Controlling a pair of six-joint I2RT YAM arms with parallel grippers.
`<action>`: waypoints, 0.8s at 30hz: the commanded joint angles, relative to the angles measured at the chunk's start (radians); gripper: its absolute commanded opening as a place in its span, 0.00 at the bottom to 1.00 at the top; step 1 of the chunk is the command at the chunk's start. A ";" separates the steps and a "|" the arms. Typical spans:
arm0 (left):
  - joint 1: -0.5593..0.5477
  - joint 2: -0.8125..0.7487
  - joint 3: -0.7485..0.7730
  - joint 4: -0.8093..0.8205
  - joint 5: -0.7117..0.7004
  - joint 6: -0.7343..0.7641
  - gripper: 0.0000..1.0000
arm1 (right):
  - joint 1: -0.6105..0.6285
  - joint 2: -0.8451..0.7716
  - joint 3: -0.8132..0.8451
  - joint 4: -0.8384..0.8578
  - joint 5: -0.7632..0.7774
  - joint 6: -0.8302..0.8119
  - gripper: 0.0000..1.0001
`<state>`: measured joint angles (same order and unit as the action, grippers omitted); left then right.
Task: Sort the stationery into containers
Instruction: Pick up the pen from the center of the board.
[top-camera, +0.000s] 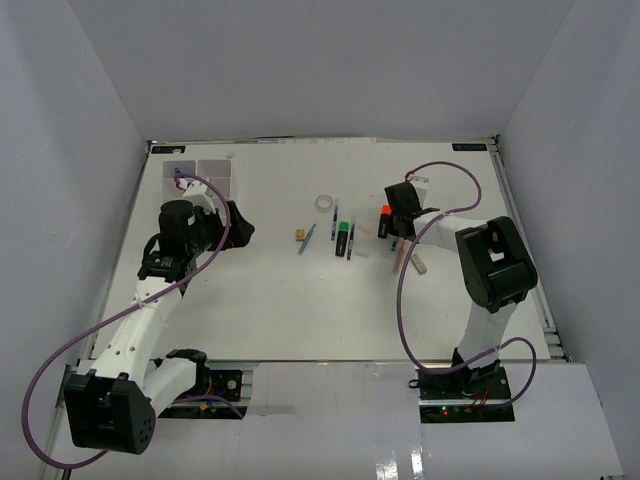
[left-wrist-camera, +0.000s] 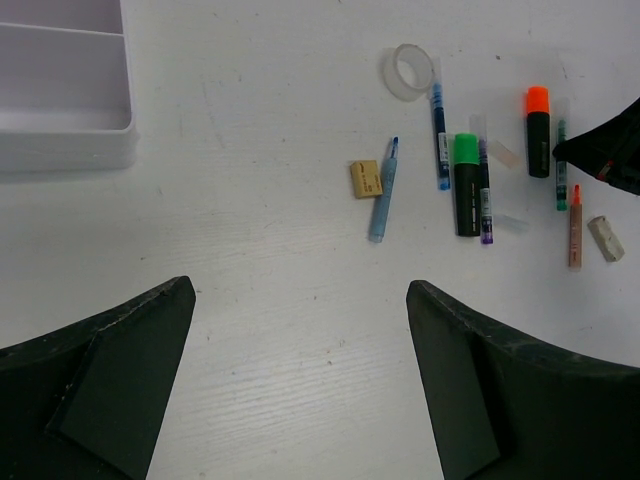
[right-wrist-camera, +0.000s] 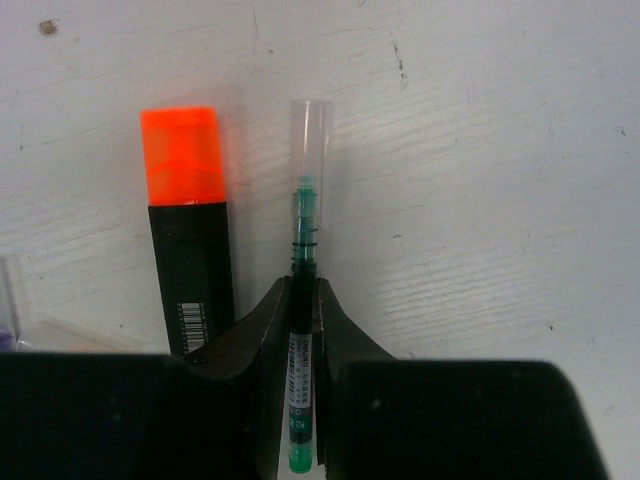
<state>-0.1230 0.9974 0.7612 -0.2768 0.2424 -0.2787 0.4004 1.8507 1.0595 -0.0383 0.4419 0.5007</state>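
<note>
The right end effector (right-wrist-camera: 303, 305) pinches the green pen (right-wrist-camera: 304, 205) mid-barrel, at the tabletop (right-wrist-camera: 480, 150) just beside the orange-capped highlighter (right-wrist-camera: 185, 190). We judge the pen light, stiff, slick-walled and apt to roll, so this central hold suits it. The left end effector (left-wrist-camera: 300, 290) is spread wide.

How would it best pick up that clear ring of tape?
Come straight down and pinch the tape ring by its wall, one side inside the hole. It lies flat with the hole upward. The blue pen lies close by one edge, so take the wall away from it.
</note>
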 joint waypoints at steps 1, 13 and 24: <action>-0.006 -0.017 -0.007 0.011 -0.009 -0.002 0.98 | -0.021 0.022 0.025 0.023 0.043 0.059 0.08; -0.006 -0.034 0.053 0.010 0.127 -0.089 0.98 | 0.005 -0.270 -0.120 0.302 -0.170 -0.143 0.08; -0.078 0.021 0.197 0.157 0.324 -0.378 0.98 | 0.244 -0.685 -0.385 0.630 -0.732 -0.468 0.08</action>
<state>-0.1558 1.0092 0.9203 -0.2047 0.5079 -0.5465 0.5846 1.2053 0.6998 0.4629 -0.1200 0.1509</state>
